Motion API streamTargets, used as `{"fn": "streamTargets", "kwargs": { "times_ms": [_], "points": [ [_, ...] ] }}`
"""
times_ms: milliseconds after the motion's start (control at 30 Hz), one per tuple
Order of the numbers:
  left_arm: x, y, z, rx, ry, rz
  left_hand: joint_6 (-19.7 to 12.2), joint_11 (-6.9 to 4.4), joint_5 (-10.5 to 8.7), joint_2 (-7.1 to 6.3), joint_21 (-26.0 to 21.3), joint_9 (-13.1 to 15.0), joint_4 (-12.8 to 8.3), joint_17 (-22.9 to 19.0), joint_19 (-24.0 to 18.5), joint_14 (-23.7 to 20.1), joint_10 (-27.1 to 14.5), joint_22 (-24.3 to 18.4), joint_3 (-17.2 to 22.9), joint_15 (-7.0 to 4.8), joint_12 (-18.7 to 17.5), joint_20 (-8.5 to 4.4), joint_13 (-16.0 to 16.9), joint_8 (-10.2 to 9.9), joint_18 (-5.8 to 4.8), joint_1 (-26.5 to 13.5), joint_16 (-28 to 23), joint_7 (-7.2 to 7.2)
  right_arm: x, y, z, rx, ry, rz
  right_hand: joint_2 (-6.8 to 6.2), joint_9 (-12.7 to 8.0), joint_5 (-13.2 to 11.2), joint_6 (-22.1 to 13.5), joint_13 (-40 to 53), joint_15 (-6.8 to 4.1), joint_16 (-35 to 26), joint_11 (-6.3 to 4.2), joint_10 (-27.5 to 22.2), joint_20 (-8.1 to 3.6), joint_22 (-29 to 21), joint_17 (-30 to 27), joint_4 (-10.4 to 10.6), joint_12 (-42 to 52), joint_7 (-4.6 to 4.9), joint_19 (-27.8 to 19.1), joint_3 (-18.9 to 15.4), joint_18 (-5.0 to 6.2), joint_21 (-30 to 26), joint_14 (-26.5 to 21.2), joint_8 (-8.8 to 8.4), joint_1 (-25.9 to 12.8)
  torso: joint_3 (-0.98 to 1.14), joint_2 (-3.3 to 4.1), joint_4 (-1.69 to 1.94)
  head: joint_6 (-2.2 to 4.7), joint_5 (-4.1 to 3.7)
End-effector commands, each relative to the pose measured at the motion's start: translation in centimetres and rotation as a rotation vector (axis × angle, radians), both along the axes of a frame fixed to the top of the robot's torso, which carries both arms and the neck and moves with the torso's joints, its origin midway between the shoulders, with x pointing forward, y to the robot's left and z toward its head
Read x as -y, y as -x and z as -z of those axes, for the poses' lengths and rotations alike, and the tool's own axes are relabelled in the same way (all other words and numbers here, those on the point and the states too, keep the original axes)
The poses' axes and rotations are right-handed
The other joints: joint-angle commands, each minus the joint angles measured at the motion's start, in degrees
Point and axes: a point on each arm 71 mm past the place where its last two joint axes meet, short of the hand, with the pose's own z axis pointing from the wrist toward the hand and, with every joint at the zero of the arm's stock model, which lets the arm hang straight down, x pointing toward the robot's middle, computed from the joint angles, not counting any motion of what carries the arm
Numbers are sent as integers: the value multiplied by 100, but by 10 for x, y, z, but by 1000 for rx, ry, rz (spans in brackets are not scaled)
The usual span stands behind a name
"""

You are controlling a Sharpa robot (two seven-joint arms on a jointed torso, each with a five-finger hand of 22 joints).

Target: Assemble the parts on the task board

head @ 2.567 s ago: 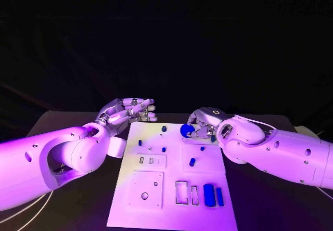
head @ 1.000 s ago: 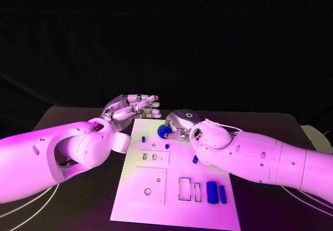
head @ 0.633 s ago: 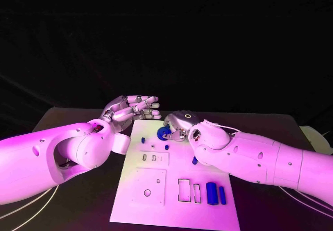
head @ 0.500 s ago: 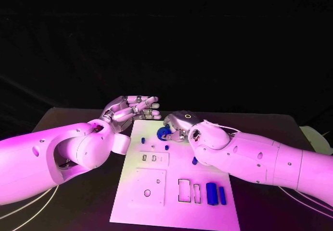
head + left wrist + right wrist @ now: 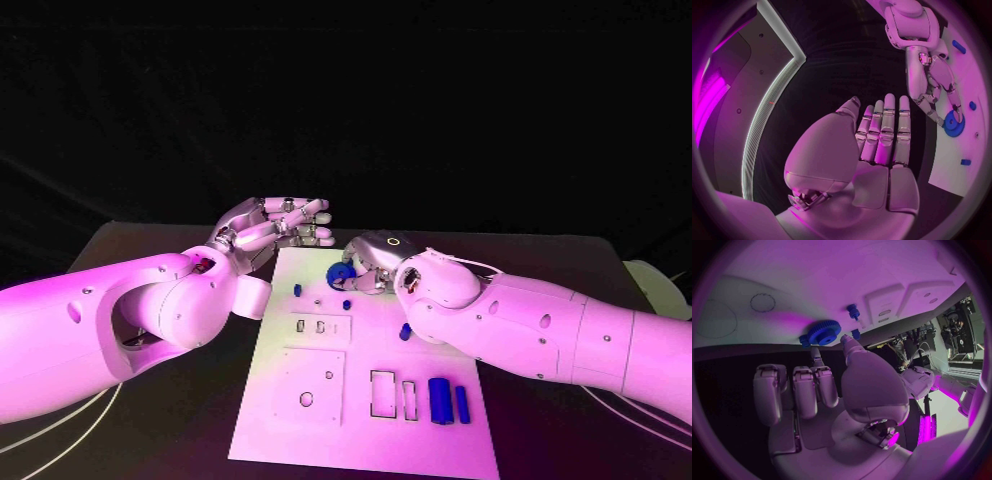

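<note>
The white task board [image 5: 325, 410] lies lengthwise in the middle of the black table. Over its far end my right hand [image 5: 378, 258] pinches a blue gear [image 5: 343, 275] between thumb and fingertips. In the right wrist view the blue gear [image 5: 820, 333] sits low against the board [image 5: 817, 280], beside a small blue peg [image 5: 853, 313]. My left hand [image 5: 274, 225] hovers at the board's far left corner. In the left wrist view its fingers [image 5: 882, 132] lie straight, side by side, holding nothing. That view also shows my right hand [image 5: 932, 85] and the gear [image 5: 954, 122].
Two short blue pegs [image 5: 299, 290] [image 5: 346, 301] stand near the far end, and a blue piece [image 5: 405, 331] lies beside my right forearm. Two blue blocks [image 5: 438, 400] [image 5: 462, 403] lie at the near right next to empty slots [image 5: 384, 393]. Small square plates [image 5: 306, 385] lie at the near left.
Since the earliest frame my right hand has carried the gear leftward, from the far right of the board toward its middle. Over the last second both hands have barely moved.
</note>
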Motion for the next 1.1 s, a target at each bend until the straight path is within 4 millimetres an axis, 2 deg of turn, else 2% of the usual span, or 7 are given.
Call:
{"fn": "streamTargets", "kwargs": {
  "times_ms": [33,367,767,967,1100],
  "points": [
    [2,0,-1,6,7,15,-7,34,3,-15,21,-8,9,6,-41,-30,-5,-5,34,10,-31,14,-5,-24,66,-30,-34,30,-1,0,4,-44,14,-14,20,10,37,61,1031,4,18,3,187,23,935,1467,94,32,8,148,-22,-86,-3,587,-46,-128,3,2,-1,-4,6],
    [2,0,-1,3,6,16,-12,38,2,-20,21,-9,11,7,-43,-32,-9,-6,35,12,-37,15,-6,-30,66,-34,-37,36,0,-2,7,-59,22,-4,74,10,74,69,1021,2,16,1,178,20,920,1463,139,24,8,134,-15,-81,-19,586,-72,-149,0,-1,3,-28,-3],
    [1,0,-1,2,5,14,-18,43,2,-25,22,-10,12,9,-46,-35,-15,-7,38,15,-46,16,-6,-38,66,-37,-42,42,10,1,2,-9,-19,-6,91,15,201,97,1044,-4,23,-5,198,14,964,1481,76,42,2,168,40,-92,12,590,-113,-15,-1,-1,1,-2,-20],
    [-2,-1,0,-1,4,7,-20,45,2,-27,22,-10,14,10,-48,-37,-18,-8,40,17,-50,17,-6,-42,66,-41,-45,45,29,9,-8,51,-112,-15,56,14,410,112,1047,-7,5,-8,201,10,944,1434,-15,41,2,149,112,-85,-12,579,-169,129,-4,-23,-28,20,-41],
    [-5,-3,0,-5,4,0,-26,53,0,-33,22,-10,23,13,-53,-41,-25,-9,41,23,-63,19,-7,-53,65,-55,-52,56,56,12,-18,41,-163,2,5,12,435,119,1028,-8,-12,-8,186,9,899,1392,-55,25,4,109,128,-71,-56,568,-198,179,-6,-72,-83,6,-54]
  ]
}}
